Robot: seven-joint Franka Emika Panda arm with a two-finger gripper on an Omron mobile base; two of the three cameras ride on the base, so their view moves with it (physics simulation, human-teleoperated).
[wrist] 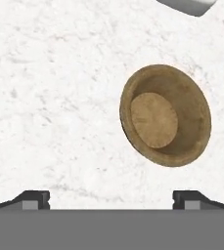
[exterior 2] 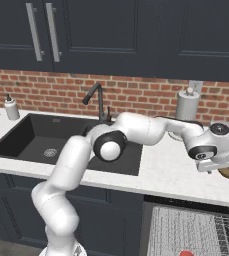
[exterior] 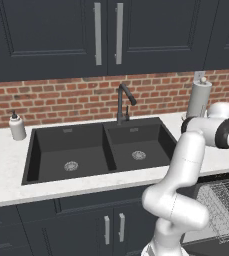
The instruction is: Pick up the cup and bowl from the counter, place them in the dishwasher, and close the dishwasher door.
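The arm (exterior 2: 71, 165) is built of smooth, glossy white segments with rounded, tube-like shells that swell at each bend. Its joints carry caps: a round white disc ringed in black sits at the elbow (exterior 2: 109, 145), and another at the wrist (exterior 2: 204, 151). The hand (exterior 2: 221, 150) is a boxy white block with a small teal mark. The fingers (wrist: 35, 199) are small, dark, squared tips with grey faces.
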